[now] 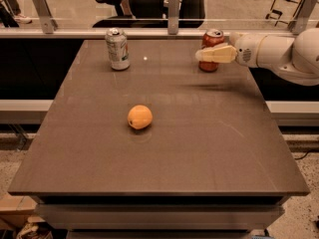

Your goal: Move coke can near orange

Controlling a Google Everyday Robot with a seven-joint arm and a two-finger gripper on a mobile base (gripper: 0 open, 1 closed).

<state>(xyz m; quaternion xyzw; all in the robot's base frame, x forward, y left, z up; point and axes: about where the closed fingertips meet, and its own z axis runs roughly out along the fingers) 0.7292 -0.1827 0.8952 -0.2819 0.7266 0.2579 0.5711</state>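
The red coke can (214, 38) stands upright at the table's far right edge. My gripper (205, 53) reaches in from the right at the can's mid height. It is open, with one cream finger (217, 54) lying across the can's front and the other hidden behind the can. The can rests on the table. The orange (140, 117) lies near the middle of the table, well to the front left of the can and apart from the gripper.
A silver-white can with green markings (117, 49) stands at the far left of the brown table (199, 148). A rail with metal posts (173, 11) runs just behind the table's far edge. The white arm (279, 54) hangs over the right edge.
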